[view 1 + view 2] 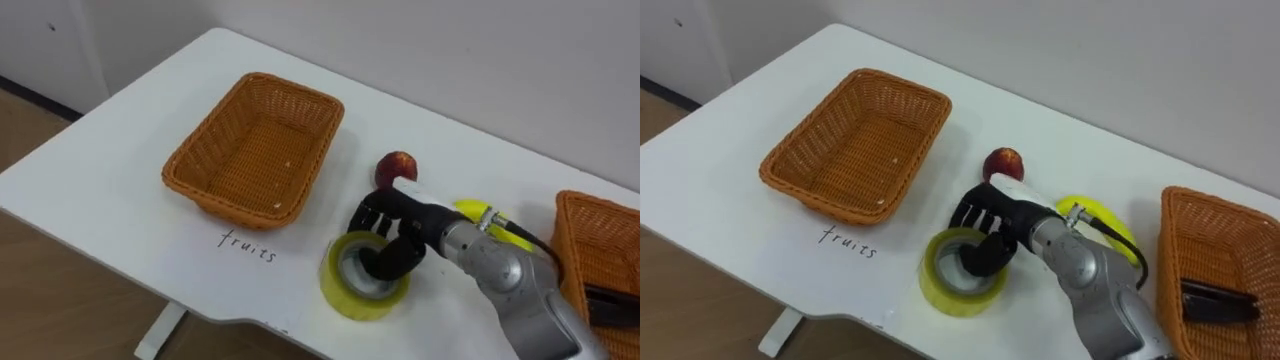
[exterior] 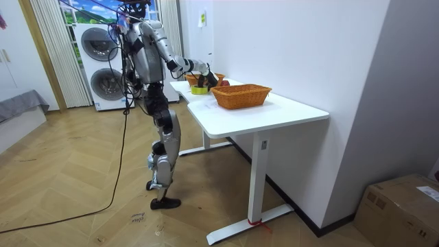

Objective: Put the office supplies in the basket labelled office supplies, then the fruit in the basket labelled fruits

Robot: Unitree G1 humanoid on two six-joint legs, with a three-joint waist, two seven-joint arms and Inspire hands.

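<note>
Black fingers (image 1: 372, 213) of the right hand (image 1: 398, 228) curl down over the far wall of a yellow tape roll (image 1: 345, 292), while the thumb dips into its grey core, so the wall appears pinched between them. The roll lies flat on the white bench (image 1: 120, 200) near the front edge, its axis upright and its opening facing up, directly beneath and slightly to the robot's side of the palm. It is a broad ring, glossy yellow outside and pale grey inside. Just behind the hand rests a red round fruit (image 1: 396, 168), and a yellow fruit (image 1: 475, 210) lies beside the forearm. An empty wicker basket (image 1: 215, 205) with a handwritten label stands to the left. A second wicker basket (image 1: 585, 215), holding a dark item (image 1: 612, 305), stands to the right, on the side from which the holding arm comes in, so the roll probably belongs there.
</note>
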